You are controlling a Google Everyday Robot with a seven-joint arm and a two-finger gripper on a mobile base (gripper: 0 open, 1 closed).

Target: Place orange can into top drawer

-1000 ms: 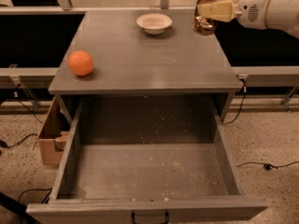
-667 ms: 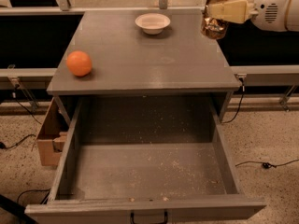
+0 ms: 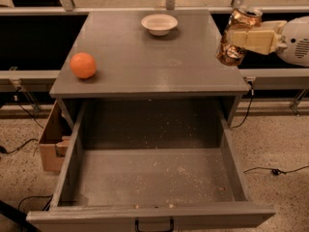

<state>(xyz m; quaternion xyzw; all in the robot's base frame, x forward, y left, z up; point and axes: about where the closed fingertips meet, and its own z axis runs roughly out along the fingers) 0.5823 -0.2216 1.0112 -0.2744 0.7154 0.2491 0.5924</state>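
The grey cabinet stood with its top drawer pulled open at its front. Off the cabinet's right rear corner, the gripper clenched the orange can in mid-air. A second earlier the can had hung over the cabinet's top, so the carry had begun (drawer not yet reached). Its long axis leaned, with the pull-tab end up and tipped away from the cabinet.
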